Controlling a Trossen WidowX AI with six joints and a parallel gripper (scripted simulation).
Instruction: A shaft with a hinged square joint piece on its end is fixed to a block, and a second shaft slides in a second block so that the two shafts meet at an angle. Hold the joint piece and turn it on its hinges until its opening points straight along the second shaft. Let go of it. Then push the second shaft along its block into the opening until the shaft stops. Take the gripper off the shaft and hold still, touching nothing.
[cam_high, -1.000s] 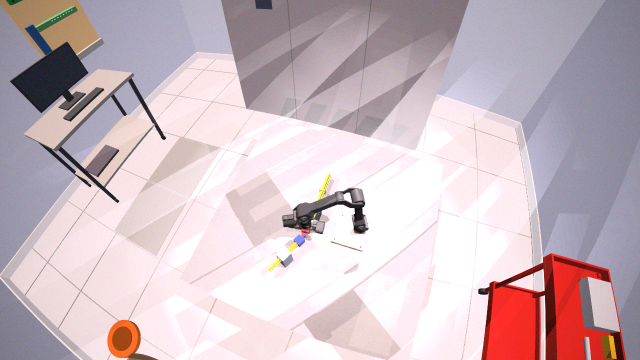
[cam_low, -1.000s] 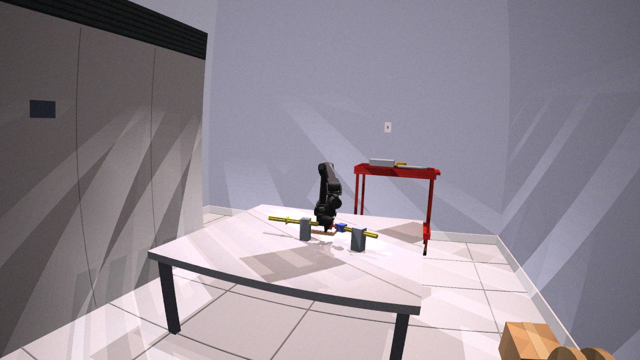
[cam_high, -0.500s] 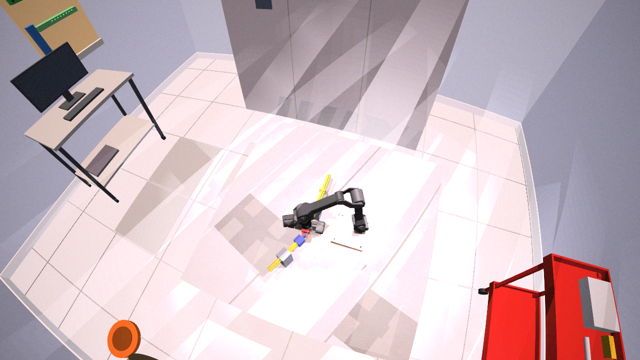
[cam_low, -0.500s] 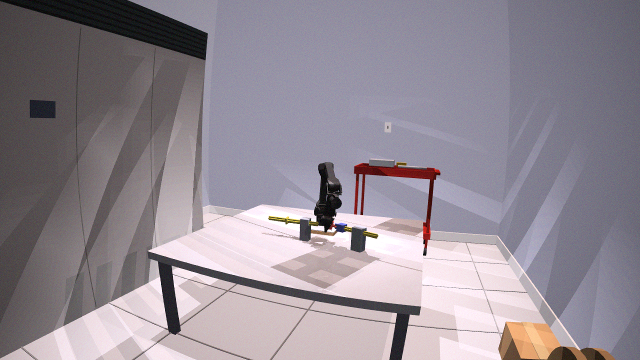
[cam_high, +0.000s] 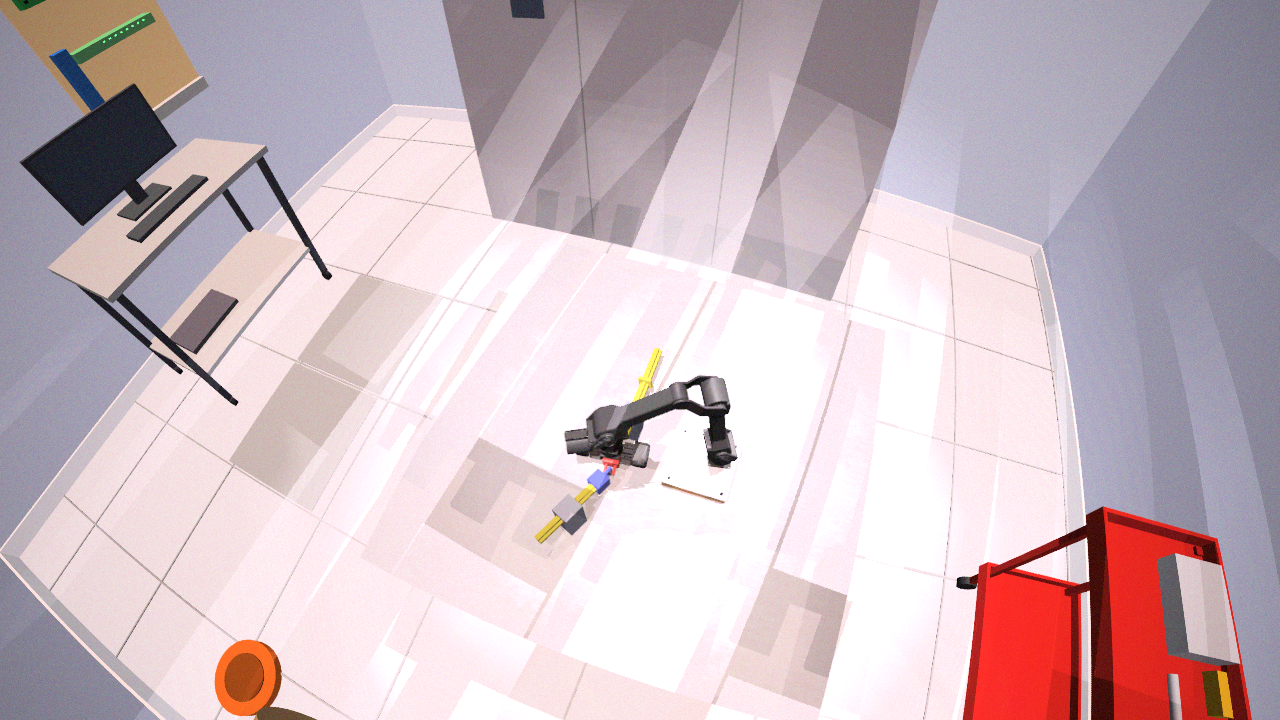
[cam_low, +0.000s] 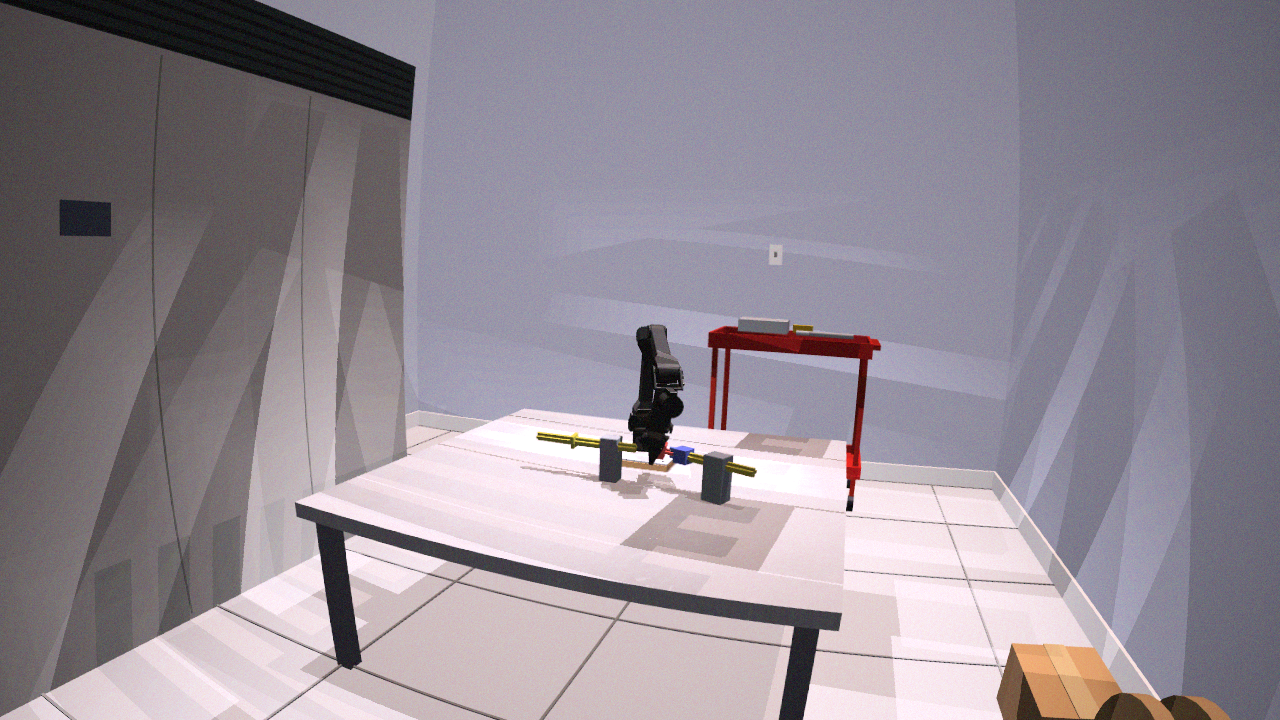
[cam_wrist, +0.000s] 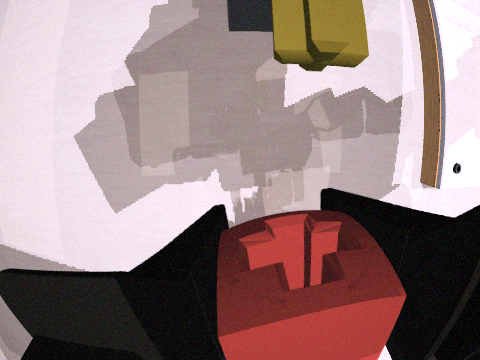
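Observation:
The red joint piece (cam_wrist: 307, 314) (cam_high: 611, 465) sits between my black fingers, its cross-shaped opening facing the end of the second yellow shaft (cam_wrist: 316, 0) (cam_high: 648, 371) (cam_low: 568, 438) across a gap. My gripper (cam_wrist: 274, 207) (cam_high: 613, 456) (cam_low: 657, 450) is shut on the joint piece. Behind it are the blue hinge part (cam_high: 598, 480) (cam_low: 682, 454), the fixed yellow shaft (cam_high: 547, 528) (cam_low: 741, 468) and its grey block (cam_high: 569, 513) (cam_low: 716, 476). The second block (cam_low: 610, 458) holds the sliding shaft; the arm hides it in the top view.
The arm's white base plate (cam_high: 698, 474) with its brown edge (cam_wrist: 430, 74) lies right of the shafts. The table's front edge (cam_low: 572, 573) is far from the parts. A red cart (cam_high: 1109, 617) (cam_low: 792, 344) and a desk with a monitor (cam_high: 134, 223) stand off the table.

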